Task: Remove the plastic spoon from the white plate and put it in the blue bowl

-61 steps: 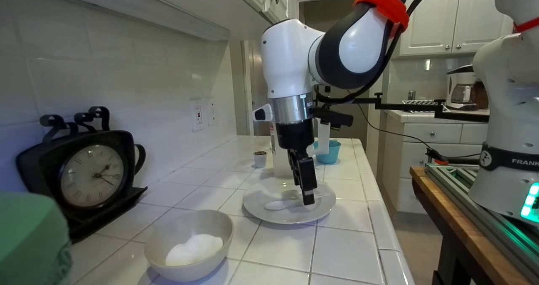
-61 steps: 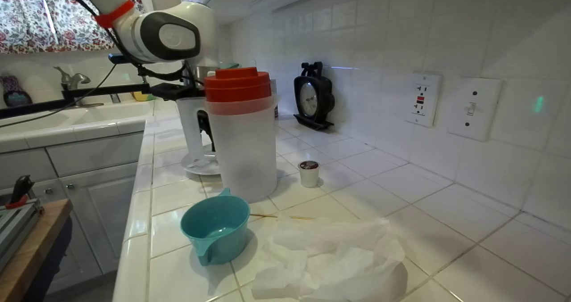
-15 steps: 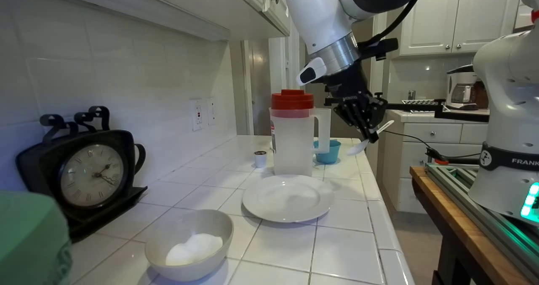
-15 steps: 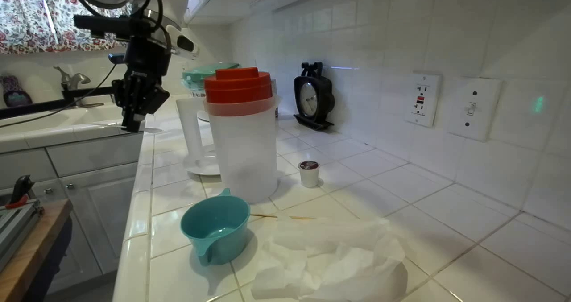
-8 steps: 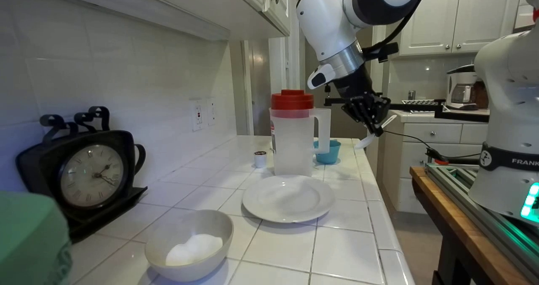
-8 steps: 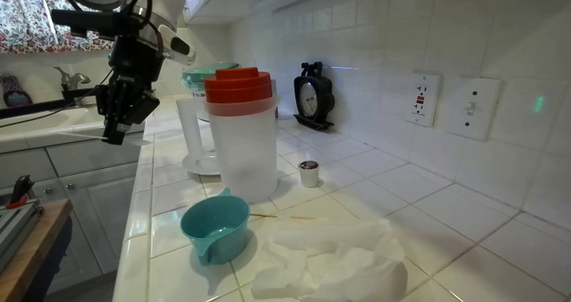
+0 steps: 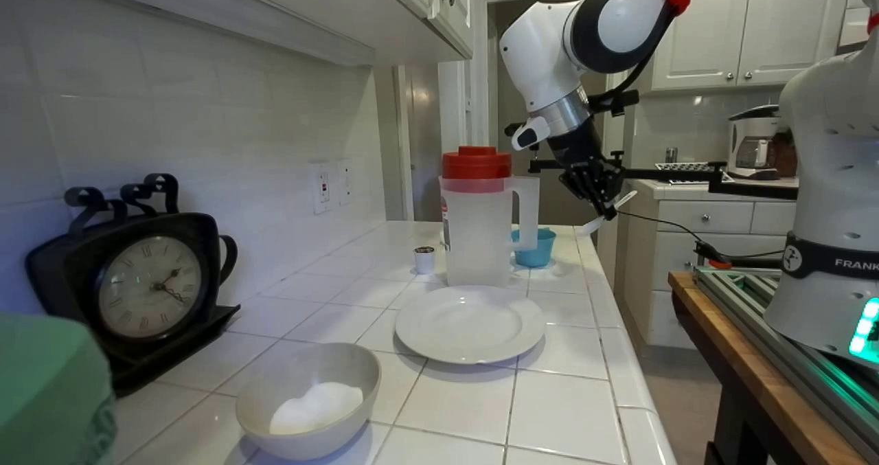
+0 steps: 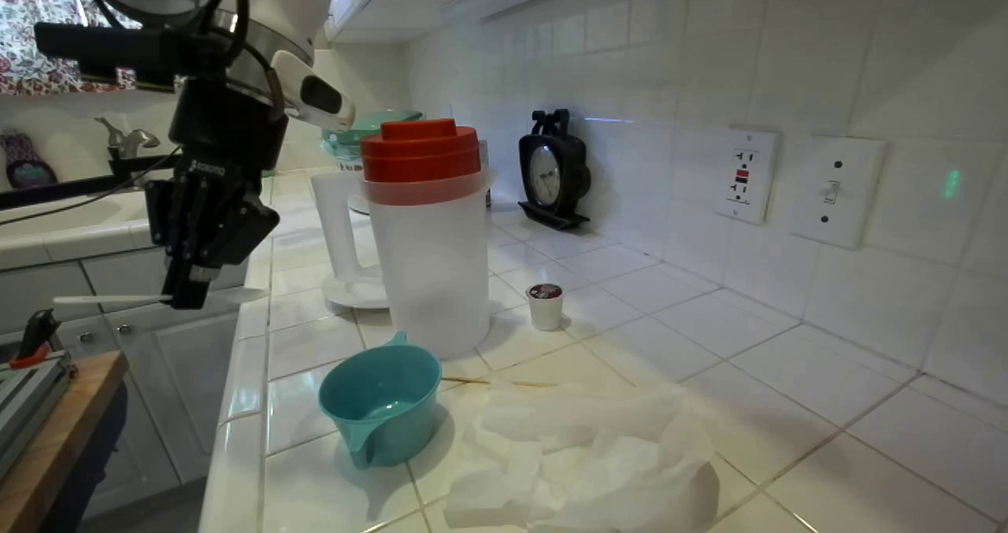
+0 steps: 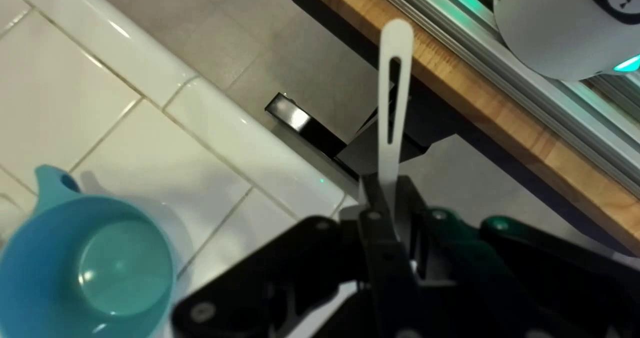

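My gripper (image 7: pixel 608 212) is shut on the plastic spoon (image 7: pixel 592 227), tilted down in the air near the counter's front edge. The spoon's slotted handle (image 9: pixel 397 38) sticks out ahead of the fingers in the wrist view, while its bowl end (image 8: pixel 240 295) points toward the counter in an exterior view. On the counter the white plate (image 7: pixel 474 327) carries nothing. The blue bowl (image 8: pixel 382 407) stands upright beyond the pitcher from the plate, its inside bare (image 9: pixel 120 268) in the wrist view. Gripper and spoon are higher than this bowl and off to its side, apart from it.
A red-lidded pitcher (image 7: pixel 477 224) stands between plate and blue bowl. Crumpled paper (image 8: pixel 583 462) and a small pod cup (image 8: pixel 545 306) lie near the bowl. A grey-white bowl (image 7: pixel 309 400) and a black clock (image 7: pixel 137 279) are farther along. Upper cabinets (image 7: pixel 412 12) overhang the counter.
Some seconds ago the spoon lay on the plate under my gripper; now it is held in the air. Over the last second the gripper moved along the counter edge toward the blue bowl's end.
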Available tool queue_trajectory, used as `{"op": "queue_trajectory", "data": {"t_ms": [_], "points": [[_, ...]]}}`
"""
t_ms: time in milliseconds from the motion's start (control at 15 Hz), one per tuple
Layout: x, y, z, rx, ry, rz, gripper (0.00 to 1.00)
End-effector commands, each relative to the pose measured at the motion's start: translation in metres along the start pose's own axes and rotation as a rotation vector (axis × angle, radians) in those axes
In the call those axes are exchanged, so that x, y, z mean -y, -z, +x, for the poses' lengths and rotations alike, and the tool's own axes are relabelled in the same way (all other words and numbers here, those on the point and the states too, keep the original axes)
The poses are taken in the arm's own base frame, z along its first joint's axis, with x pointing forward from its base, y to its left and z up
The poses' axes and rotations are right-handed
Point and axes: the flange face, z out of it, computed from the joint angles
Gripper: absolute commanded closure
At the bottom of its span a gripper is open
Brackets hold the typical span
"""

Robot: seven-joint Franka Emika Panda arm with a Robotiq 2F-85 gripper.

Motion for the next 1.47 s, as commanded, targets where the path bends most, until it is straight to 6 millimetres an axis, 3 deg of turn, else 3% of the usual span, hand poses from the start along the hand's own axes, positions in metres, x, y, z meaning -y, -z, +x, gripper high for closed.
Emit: {"op": "queue_trajectory", "data": {"t_ms": [0, 600, 1133, 1400], "points": [[-0.021, -0.015, -0.018, -0.058, 0.015, -0.007, 0.97], [-0.069, -0.039, -0.034, -0.149, -0.069, 0.0, 0.97], [-0.11, -0.037, -0.052, -0.199, -0.178, -0.013, 0.97], [-0.124, -0.029, -0.046, -0.212, -0.195, -0.036, 0.97]]}}
